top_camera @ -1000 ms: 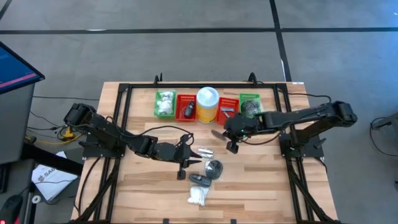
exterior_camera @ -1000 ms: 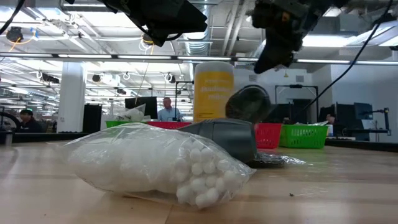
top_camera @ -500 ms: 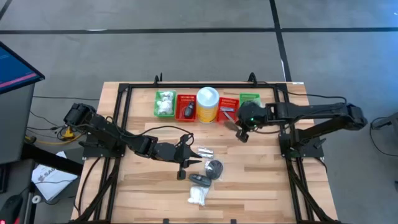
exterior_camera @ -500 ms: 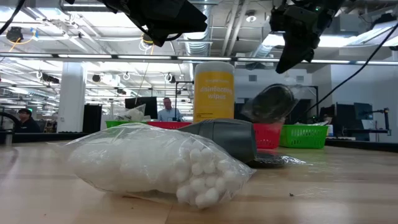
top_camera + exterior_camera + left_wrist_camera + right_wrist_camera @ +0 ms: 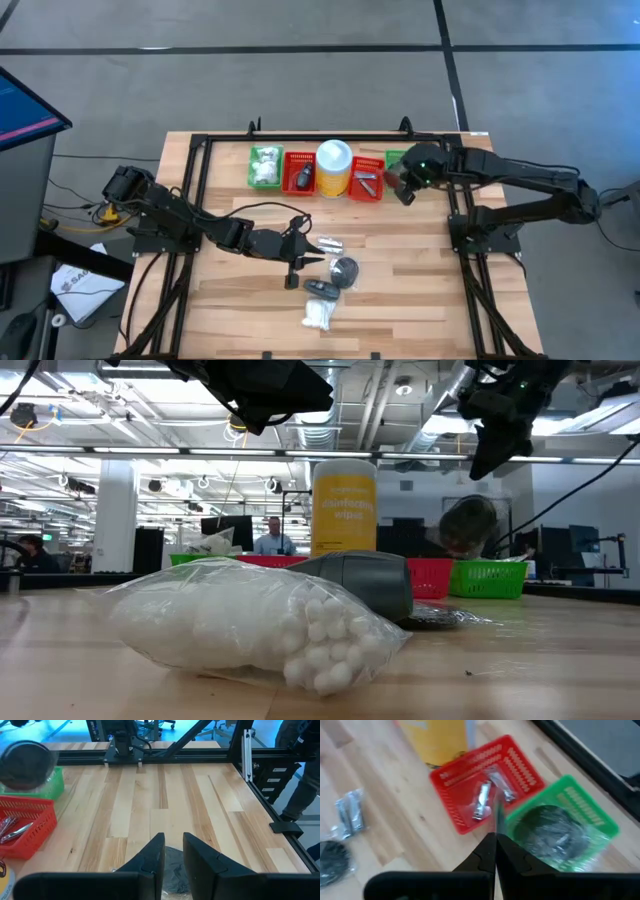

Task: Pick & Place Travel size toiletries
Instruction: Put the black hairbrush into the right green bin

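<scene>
The right gripper (image 5: 404, 190) hangs over the table's far right, fingers pinched shut on the clear wrapper of a dark round disc (image 5: 468, 523), which dangles above the green mesh basket (image 5: 580, 802) beside the red mesh basket (image 5: 520, 770) holding silvery clippers (image 5: 481, 805). The left gripper (image 5: 303, 262) waits mid-table, fingers slightly parted, gripping nothing visible, above another wrapped disc (image 5: 344, 269)

Four mesh baskets (image 5: 300, 172) line the far edge, two red, two green; one yellow canister (image 5: 333, 167) stands among them. Four loose toiletry packets (image 5: 318, 315) lie mid-table; two arms (image 5: 190, 222) reach in.
</scene>
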